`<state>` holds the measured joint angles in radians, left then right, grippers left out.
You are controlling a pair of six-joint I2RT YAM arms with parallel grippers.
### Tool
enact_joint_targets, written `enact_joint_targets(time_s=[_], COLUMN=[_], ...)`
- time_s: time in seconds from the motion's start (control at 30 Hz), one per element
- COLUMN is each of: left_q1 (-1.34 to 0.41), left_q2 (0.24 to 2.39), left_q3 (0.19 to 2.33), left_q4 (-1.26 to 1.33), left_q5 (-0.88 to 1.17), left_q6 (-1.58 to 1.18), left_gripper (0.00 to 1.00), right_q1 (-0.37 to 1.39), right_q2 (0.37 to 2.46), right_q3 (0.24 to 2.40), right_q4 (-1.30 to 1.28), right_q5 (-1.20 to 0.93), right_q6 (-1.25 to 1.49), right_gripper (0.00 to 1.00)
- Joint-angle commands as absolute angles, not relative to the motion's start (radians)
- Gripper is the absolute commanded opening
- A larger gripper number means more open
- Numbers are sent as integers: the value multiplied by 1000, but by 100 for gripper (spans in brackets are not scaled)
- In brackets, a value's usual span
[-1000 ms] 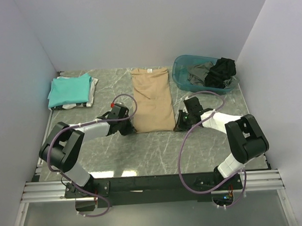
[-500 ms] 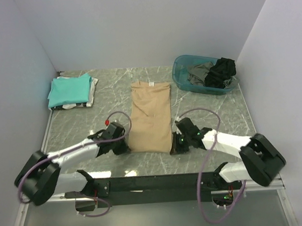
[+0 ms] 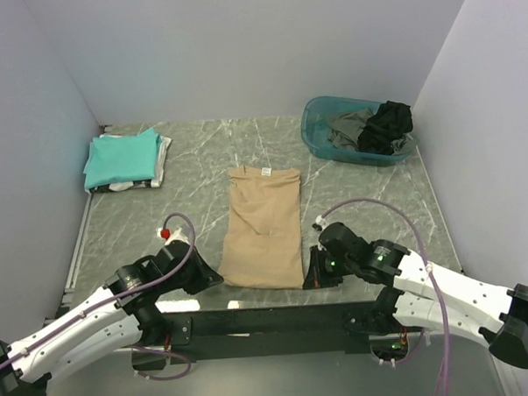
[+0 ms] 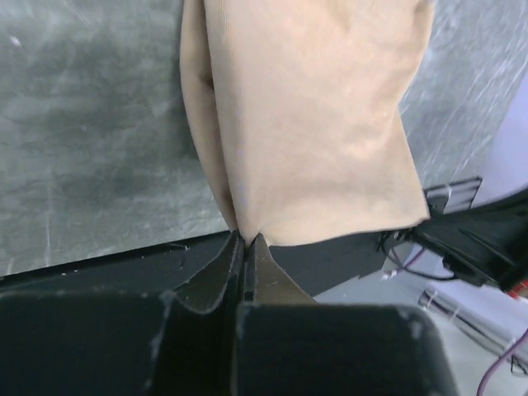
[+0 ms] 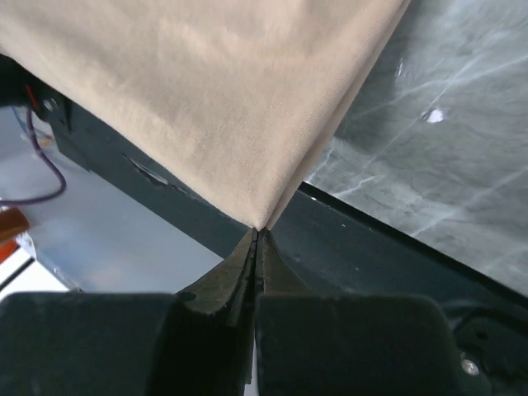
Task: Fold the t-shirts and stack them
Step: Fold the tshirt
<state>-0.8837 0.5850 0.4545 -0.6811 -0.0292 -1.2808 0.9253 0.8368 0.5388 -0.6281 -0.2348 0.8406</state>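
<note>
Marble surface (image 3: 369,202) carries the tan t-shirt (image 3: 263,226), folded long, hem at near edge. Left & right jaws each clenched on a hem corner. We'd lift both evenly, bring hem to collar w/o skew. Far left: teal t-shirt (image 3: 120,157); far right: basket (image 3: 313,126) w/ dark garments (image 3: 385,122), both well apart from our path

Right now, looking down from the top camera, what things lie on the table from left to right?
teal t-shirt → tan t-shirt → blue basket holding dark clothes
</note>
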Motion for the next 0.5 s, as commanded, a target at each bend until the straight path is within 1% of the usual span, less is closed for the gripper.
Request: enact_joint_targets(time_s=[0.0,0.1,0.2,0.23,0.33,0.37,0.47], left_q1=[-887,-887,-887,-887,-882,-881,-858], left_q2=[594,664,739,776,852,873,940], left_q3=[541,633,710,741,814,836,894], left_q4=[-710,-730,-721,-713,-693,-692,-667], left_q5=[-118,-210,-307,-345,-408,-423,-494], left_q6=[-1279,-1243,-1200,-1178,-1138,-1128,-1097], left_gripper=[1,1,1,1,0,1,1], right_q1=[931,917,874,832,746,689,620], right_q2=[824,853,879,884,887,896,952], right_q3=[662,750,817,845,871,873,899], right_q4=[-741,-764,-782,-781,-726,-706,-664], right_q5=[-117,-37,24,44,5,-80,-133], right_q6=[813,772,723,710,644,625,552], right_gripper=[0,0,0,0,0,0,0])
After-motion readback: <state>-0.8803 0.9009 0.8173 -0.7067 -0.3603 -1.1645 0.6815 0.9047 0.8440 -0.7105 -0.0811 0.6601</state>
